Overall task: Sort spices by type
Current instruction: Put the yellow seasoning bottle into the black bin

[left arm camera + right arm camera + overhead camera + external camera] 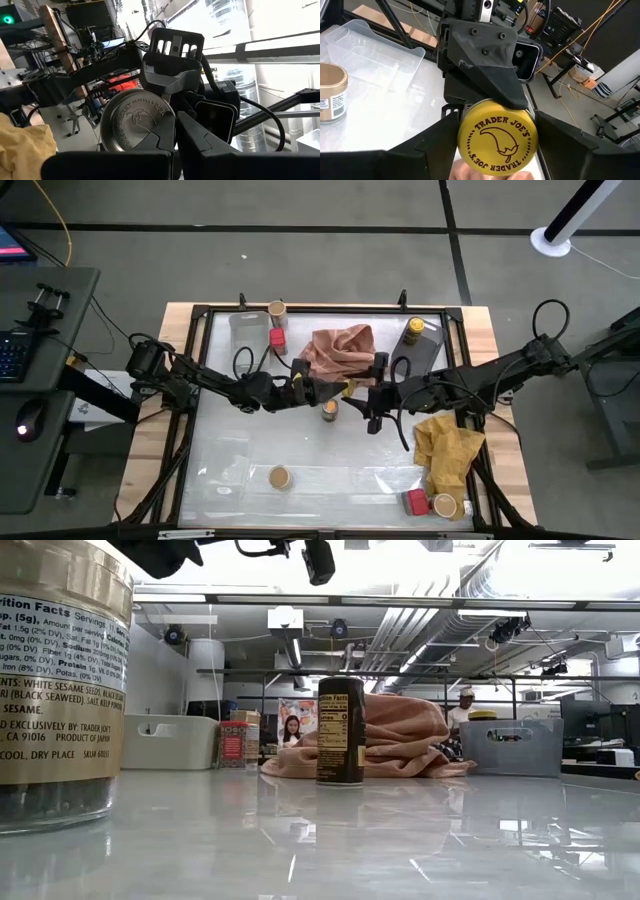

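A tin with a yellow lid (497, 140) lies level in the air between my two grippers. Its lid faces my right wrist and its silver bottom (135, 120) faces my left wrist; it also shows as a yellow speck in the high view (346, 387). My right gripper (497, 117) is shut on its lid end. My left gripper (176, 125) is shut and sits close against the tin's bottom end, above it (335, 388). Another dark tin (340, 730) stands on its base on the table below them (329, 411). My right gripper pinches the yellow lid's rim (462, 131) between its two fingers, one on each side. The fingers come level from the table's right and lie along the tin. The tin is lifted clear and lies level, its body pointing toward the left arm. My left gripper's shut fingertips (165, 140) overlap the edge of the tin's bottom; whether they touch it I cannot tell.
Tan-lidded jars stand at the far edge (277, 308), near centre (280, 476) and near right (445, 505). Red boxes (277, 337) (417, 500) stand beside two of them. A yellow-lidded bottle (415, 328) is at the grey tray (430, 352). There are also a pink cloth (340, 345), a yellow cloth (450, 450) and clear trays (248, 330) (225, 470).
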You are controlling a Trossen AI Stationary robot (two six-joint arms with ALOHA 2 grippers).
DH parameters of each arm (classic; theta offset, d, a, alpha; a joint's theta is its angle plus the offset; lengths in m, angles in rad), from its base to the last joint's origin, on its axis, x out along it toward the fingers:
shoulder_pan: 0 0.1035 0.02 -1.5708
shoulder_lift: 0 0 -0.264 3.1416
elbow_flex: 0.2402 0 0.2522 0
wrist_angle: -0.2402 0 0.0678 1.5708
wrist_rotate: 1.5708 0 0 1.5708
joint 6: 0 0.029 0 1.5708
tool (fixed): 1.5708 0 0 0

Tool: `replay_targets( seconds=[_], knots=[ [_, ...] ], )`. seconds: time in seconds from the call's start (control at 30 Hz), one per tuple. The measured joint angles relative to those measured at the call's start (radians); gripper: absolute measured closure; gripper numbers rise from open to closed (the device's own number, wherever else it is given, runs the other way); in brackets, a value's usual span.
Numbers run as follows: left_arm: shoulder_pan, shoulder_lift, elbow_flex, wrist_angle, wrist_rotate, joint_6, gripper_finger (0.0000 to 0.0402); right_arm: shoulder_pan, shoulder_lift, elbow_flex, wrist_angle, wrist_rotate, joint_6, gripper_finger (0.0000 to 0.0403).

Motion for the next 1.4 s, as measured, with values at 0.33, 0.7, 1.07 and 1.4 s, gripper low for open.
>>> replay_targets(
  seconds=[0.33, 0.7, 1.07, 1.4],
  knots=[
    [0.000, 0.000, 0.000, 0.007, -0.007, 0.001, 0.0318, 0.000, 0.000, 0.000, -0.011, 0.001, 0.000, 0.0176],
    [0.058, -0.035, 0.000, -0.007, 0.206, 0.059, 0.0227, 0.000, -0.011, 0.000, -0.034, 0.033, -0.001, 0.0176],
    [0.137, -0.049, 0.000, -0.062, 0.413, 0.036, 0.0226, 0.000, -0.020, 0.000, -0.055, 0.055, 0.009, 0.0176],
    [0.135, -0.050, 0.000, -0.103, 0.420, 0.058, 0.0227, 0.001, -0.020, 0.001, -0.064, 0.083, -0.020, 0.0176]
  ],
)
